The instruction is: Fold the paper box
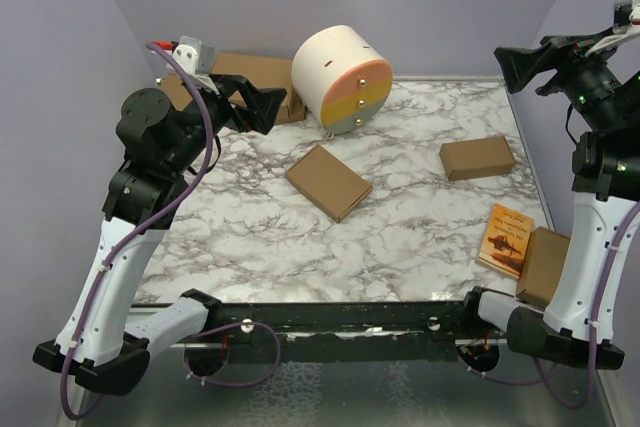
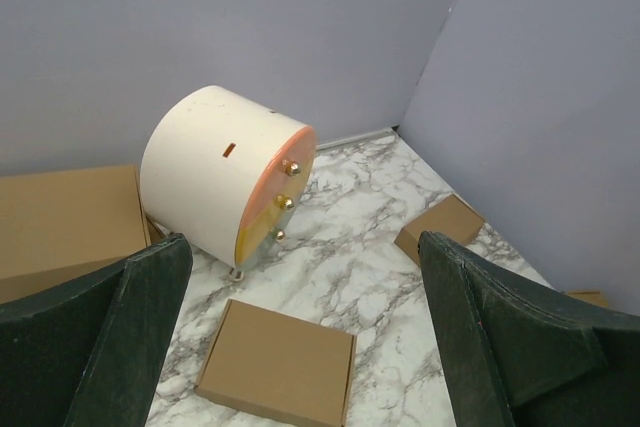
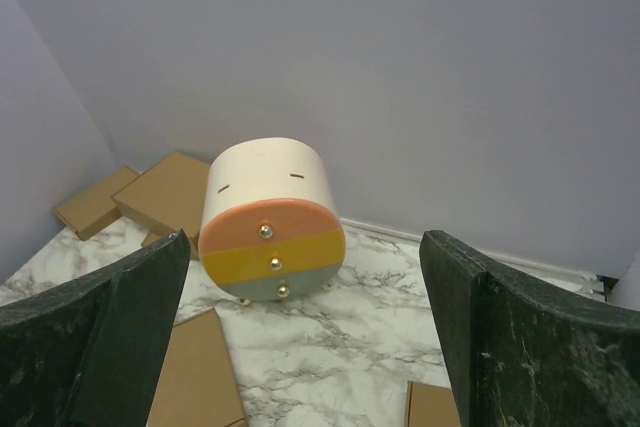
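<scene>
The paper box (image 1: 328, 182) lies flat in the middle of the marble table (image 1: 260, 237) as a thin, closed brown rectangle. It also shows low in the left wrist view (image 2: 277, 364) and at the bottom left of the right wrist view (image 3: 195, 372). My left gripper (image 1: 266, 108) hangs open high above the front left of the table, on the near side of the box, with nothing between its fingers (image 2: 150, 317). Raised high at the far right edge, my right gripper (image 1: 513, 67) is open and empty too, its fingers (image 3: 480, 327) far from the box.
A cream drum-shaped drawer cabinet (image 1: 343, 79) with orange, yellow and grey fronts stands at the back. Larger brown cartons (image 1: 250, 75) lie behind the left gripper. A small thick carton (image 1: 477, 157) sits right of centre. An orange book (image 1: 505, 240) and another carton (image 1: 543, 265) lie near the right arm.
</scene>
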Available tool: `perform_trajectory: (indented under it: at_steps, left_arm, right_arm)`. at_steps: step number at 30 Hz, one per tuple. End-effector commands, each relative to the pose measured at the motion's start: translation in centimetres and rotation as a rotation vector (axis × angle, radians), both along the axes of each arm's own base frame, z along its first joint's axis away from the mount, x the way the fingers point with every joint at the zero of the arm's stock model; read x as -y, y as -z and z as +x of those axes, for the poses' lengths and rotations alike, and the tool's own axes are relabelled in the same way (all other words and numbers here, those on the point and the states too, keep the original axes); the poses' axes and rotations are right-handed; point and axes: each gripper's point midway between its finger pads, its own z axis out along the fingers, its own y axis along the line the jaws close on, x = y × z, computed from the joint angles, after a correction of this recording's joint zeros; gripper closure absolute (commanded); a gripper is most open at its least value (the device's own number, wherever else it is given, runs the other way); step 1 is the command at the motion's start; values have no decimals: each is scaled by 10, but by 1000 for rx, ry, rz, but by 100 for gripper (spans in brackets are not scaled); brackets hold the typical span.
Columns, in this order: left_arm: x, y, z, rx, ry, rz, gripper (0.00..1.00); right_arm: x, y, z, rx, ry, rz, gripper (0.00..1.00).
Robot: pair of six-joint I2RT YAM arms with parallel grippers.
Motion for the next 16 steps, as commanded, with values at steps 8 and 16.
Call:
perform_trajectory:
  at_steps: [8, 16]
  left_arm:
    - [-1, -3, -6, 25, 13, 1, 1]
    - [-1, 1, -6, 18, 15, 4, 1]
  right_arm:
    - [7, 0, -4, -4, 50, 28, 1]
    - [15, 4, 0, -15, 95, 29, 1]
